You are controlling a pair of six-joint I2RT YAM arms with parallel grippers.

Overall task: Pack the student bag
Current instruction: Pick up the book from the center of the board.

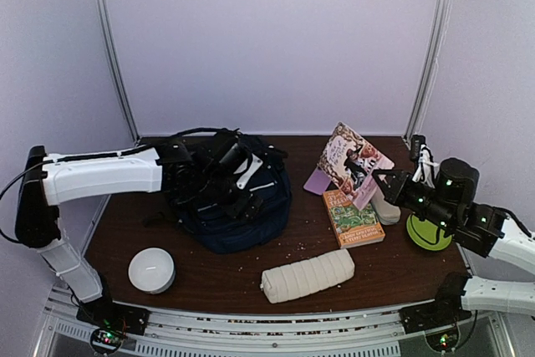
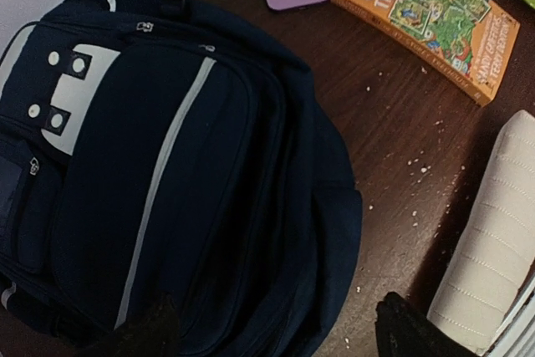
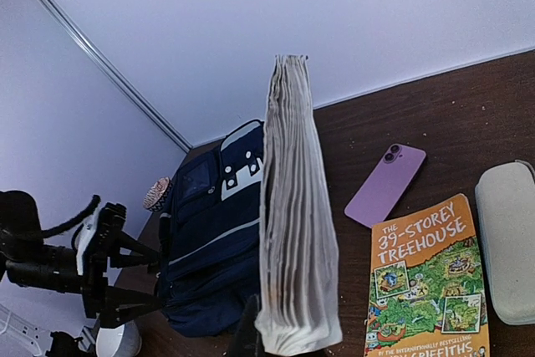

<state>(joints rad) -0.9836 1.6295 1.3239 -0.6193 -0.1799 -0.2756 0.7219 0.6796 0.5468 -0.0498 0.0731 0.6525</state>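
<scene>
The student bag (image 1: 234,206) is a dark navy backpack with white stripes, lying flat at the centre-left of the table. My left gripper (image 1: 242,175) hovers over it, open; in the left wrist view its fingertips (image 2: 155,328) straddle the bag's (image 2: 167,181) lower edge with nothing between them. My right gripper (image 1: 383,183) is shut on an illustrated book (image 1: 351,158), held up off the table right of the bag. The right wrist view shows this book's (image 3: 297,206) page edge upright in the gripper (image 3: 288,344), with the bag (image 3: 213,240) behind it.
An orange Treehouse book (image 1: 353,216), a purple phone (image 1: 318,181) and a grey case (image 1: 387,208) lie under the lifted book. A green disc (image 1: 428,233) sits at the right, a white ribbed pouch (image 1: 308,275) at the front, a white round object (image 1: 151,270) at the front left.
</scene>
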